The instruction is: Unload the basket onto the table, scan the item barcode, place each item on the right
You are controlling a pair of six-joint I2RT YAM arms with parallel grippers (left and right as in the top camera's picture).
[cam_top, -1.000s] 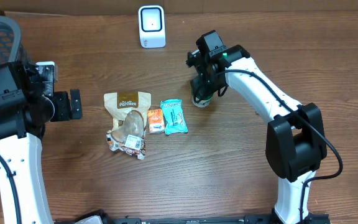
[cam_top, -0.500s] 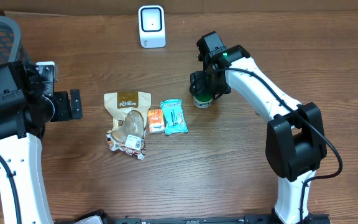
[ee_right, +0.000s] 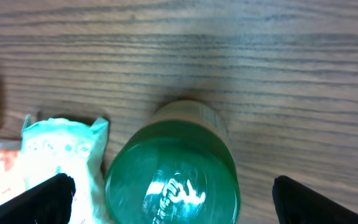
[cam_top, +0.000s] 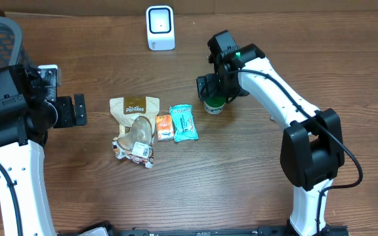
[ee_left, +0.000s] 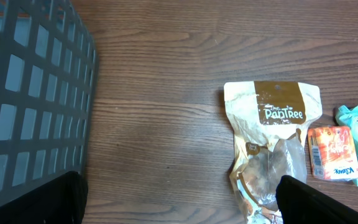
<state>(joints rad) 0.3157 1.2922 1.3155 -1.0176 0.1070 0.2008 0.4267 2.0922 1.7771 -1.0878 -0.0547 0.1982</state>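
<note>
Green-capped bottle (cam_top: 214, 105) upright on table (cam_top: 110, 190), just right of teal packet (cam_top: 184, 122), well apart from white scanner (cam_top: 160, 27). Right gripper (ee_right: 182, 202) above bottle: fingers spread wide, gap either side, no grip. Left gripper (ee_left: 182, 208): fingers wide, holding nothing, between basket (ee_left: 30, 93) and brown pouch (ee_left: 272, 124).

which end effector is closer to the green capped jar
Right. The right end effector hangs open directly over the green-capped jar. The left end effector is far off on the opposite side, beyond the Pantree pouch.
</note>
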